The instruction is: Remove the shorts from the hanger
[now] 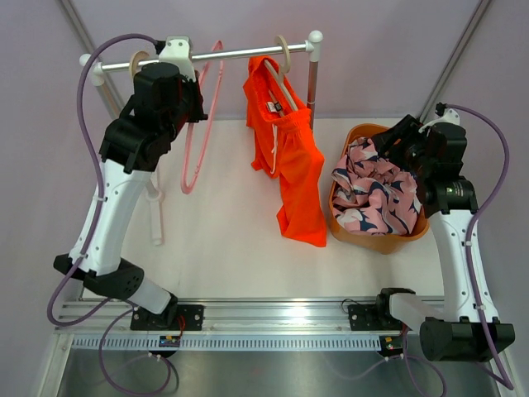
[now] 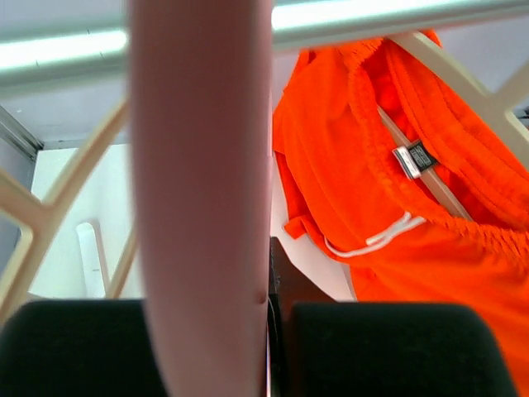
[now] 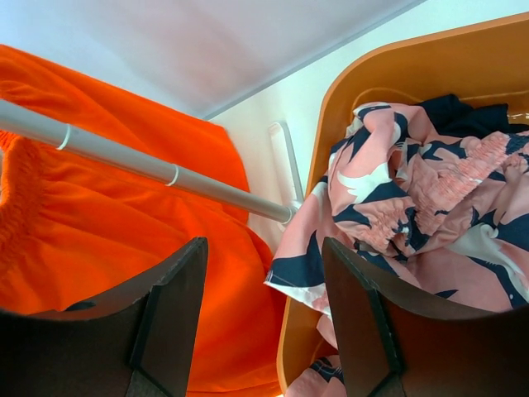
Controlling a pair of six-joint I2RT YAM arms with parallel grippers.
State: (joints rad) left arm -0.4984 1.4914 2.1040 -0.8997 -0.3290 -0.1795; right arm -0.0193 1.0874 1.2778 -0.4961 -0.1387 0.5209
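1. Orange shorts [image 1: 291,161]: not removed. The pair hangs from a wooden hanger [image 1: 281,66] on the rail [image 1: 240,54], between the two sets of jaws and apart from both. It cannot be told whether its lower hem reaches the surface [image 1: 231,240]
2. Pink patterned shorts [image 1: 376,194]: off any hanger, heaped in the orange basket [image 1: 364,132] directly beneath the right jaws
3. Navy shorts [image 3: 450,112]: dark navy fabric shows at the far side of the basket, mostly covered by the patterned pair, beyond the right jaws. Judged to be the third pair, already deposited
4. Right jaws: released and set wide apart, with nothing between them. They hover over the basket, and the orange pair lies off to their left
5. Left jaws: raised to the rail, with a bare pink hanger [image 1: 202,124] running between them. They are clenched on it. The orange pair lies beyond them and to their right
6. A second bare wooden hanger [image 1: 139,59] sits on the rail on the far side of the left jaws from the shorts
7. Assessment: two of three pairs appear cleared and one is outstanding. Neither set of jaws is at the orange pair, so its removal is judged not yet begun
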